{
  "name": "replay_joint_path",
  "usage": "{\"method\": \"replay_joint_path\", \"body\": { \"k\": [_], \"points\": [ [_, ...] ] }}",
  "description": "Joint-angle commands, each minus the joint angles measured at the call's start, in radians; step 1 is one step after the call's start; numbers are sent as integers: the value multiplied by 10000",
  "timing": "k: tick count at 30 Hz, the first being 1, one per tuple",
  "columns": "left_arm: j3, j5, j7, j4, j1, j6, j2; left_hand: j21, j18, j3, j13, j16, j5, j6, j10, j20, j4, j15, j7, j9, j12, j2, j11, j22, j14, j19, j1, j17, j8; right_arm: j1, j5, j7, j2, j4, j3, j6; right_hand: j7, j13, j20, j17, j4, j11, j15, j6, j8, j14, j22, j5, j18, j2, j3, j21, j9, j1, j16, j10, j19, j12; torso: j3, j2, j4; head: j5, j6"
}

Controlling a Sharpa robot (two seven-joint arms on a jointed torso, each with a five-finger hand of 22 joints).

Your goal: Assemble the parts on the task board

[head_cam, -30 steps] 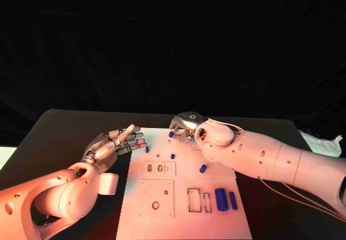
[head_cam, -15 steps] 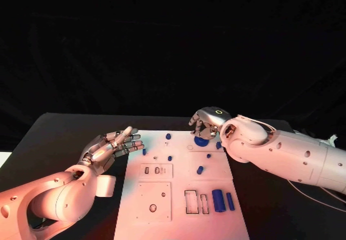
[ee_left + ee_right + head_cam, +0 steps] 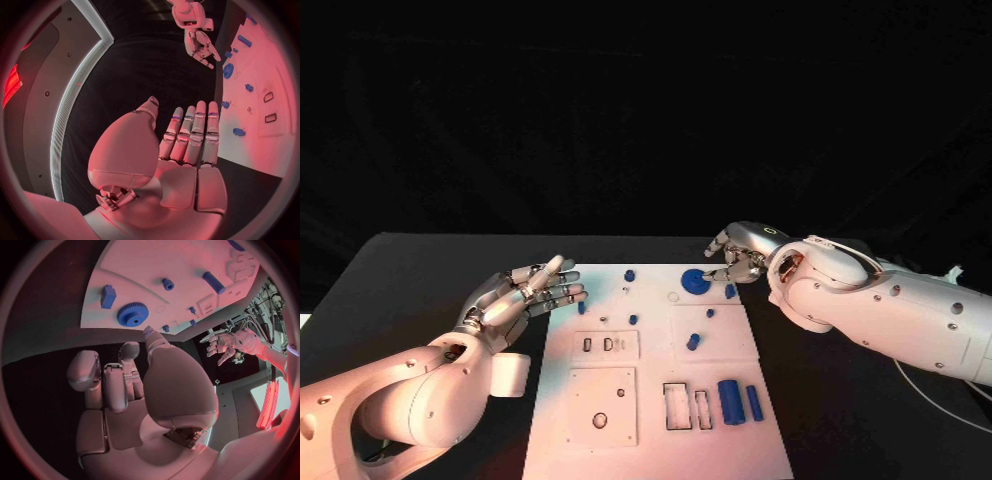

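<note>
Head view. Task board (image 3: 646,400) lies mid-table, long axis running away from the robot. Blue gear (image 3: 694,281) lies flat near the board's far right corner. Right hand (image 3: 740,255) hangs just beside the gear, off the board's right edge, fingers curled downward, nothing visibly in them. Left hand (image 3: 524,292) floats off the board's left edge, fingers extended and close together, empty. Two blue cylinders (image 3: 738,400) lie near the right edge at the near end, long axes along the board. Small blue pegs (image 3: 692,341) sit scattered mid-board.

Left wrist view. Left hand (image 3: 181,150) flat, fingers straight and side by side, holding nothing. The board (image 3: 275,75) lies off to one side of the fingers; the gear (image 3: 228,70) sits nearer to the right hand (image 3: 200,47) than to this one.

Right wrist view. Right hand (image 3: 131,385) has fingers bent inward, palm bare, no part between them. The gear (image 3: 132,314) lies straight ahead of the fingertips, apart from them, flat on the board (image 3: 181,265). A blue block (image 3: 108,296) lies just beyond it.

Judgement: the right hand is clearly the nearer one; the gear is forward of its fingers, so a short reach onto the board would likely meet it.
</note>
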Motion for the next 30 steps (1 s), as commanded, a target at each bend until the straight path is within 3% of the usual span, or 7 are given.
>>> {"method": "replay_joint_path", "body": {
  "k": [1,9,30],
  "points": [
    [7,-58,29,14,12,215,21,-34,124,6,-12,-57,-3,79,70,-28,-40,-3,217,-12,-34,91,-16,-10,78,69,39,-17,-31,-65,304,-272,96,-101,5,410,50,306,14,111,99,31,46,-22,50,567,60,55,-197,38,-33,74,12,144,93,-17,89,261,-5,13,29,4,-19],
    [7,-58,25,1,11,225,27,-42,124,-6,-11,-67,-4,87,78,-29,-59,-5,211,-12,-44,99,-19,-19,87,77,50,-20,-42,-188,-27,-487,471,-365,4,696,45,1814,20,675,258,27,49,23,108,658,665,111,-298,153,-125,431,23,344,372,451,333,1756,-13,14,20,67,-67],
    [6,-58,2,-38,9,256,61,-42,124,-6,-11,-67,-4,87,78,-29,-59,-5,211,-12,-44,99,-19,-19,87,77,50,-20,-42,-249,-161,-574,1091,-997,-1,976,57,3143,44,1164,342,47,75,82,175,717,1040,134,-357,354,-186,667,29,465,605,829,449,3062,-14,8,13,107,-128]
  ]
}}
